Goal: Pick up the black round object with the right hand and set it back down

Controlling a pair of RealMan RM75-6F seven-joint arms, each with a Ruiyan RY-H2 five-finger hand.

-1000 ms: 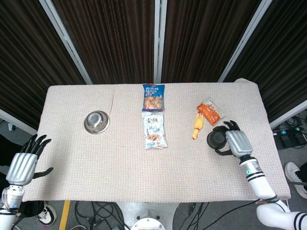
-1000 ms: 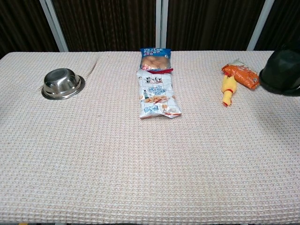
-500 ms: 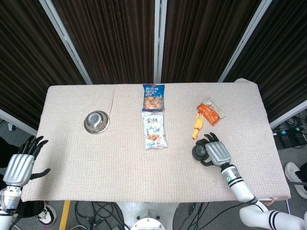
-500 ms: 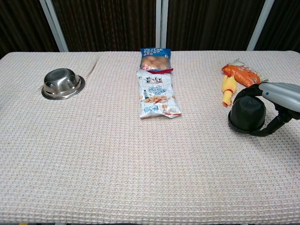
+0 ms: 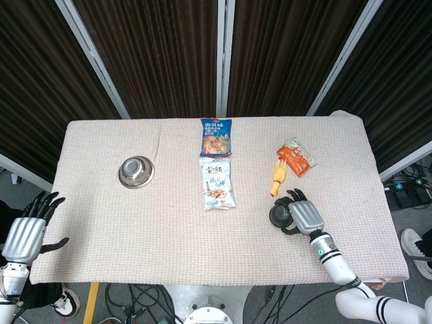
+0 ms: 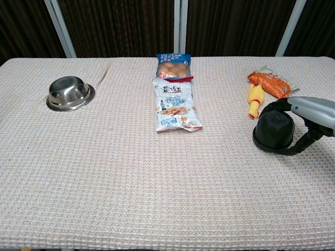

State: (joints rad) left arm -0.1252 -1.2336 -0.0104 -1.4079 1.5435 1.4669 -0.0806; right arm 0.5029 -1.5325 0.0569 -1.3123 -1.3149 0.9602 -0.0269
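Observation:
The black round object (image 5: 278, 214) (image 6: 272, 132) rests on the tablecloth at the right, just below the yellow toy. My right hand (image 5: 302, 214) (image 6: 309, 115) is wrapped around it, dark fingers curving over its top and near side. My left hand (image 5: 27, 229) hangs off the table's left edge with fingers spread and nothing in it; the chest view does not show it.
A yellow rubber chicken (image 5: 277, 177) (image 6: 254, 101) and an orange snack packet (image 5: 295, 158) (image 6: 268, 83) lie just behind the black object. Two snack bags (image 5: 217, 162) (image 6: 175, 99) lie mid-table. A steel bowl (image 5: 136, 171) (image 6: 69, 93) stands at the left.
My right hand carried the black object down and toward the table's middle, from beside the orange packet to the cloth below the chicken. In the last half second it barely shifted. The left hand sank slightly.

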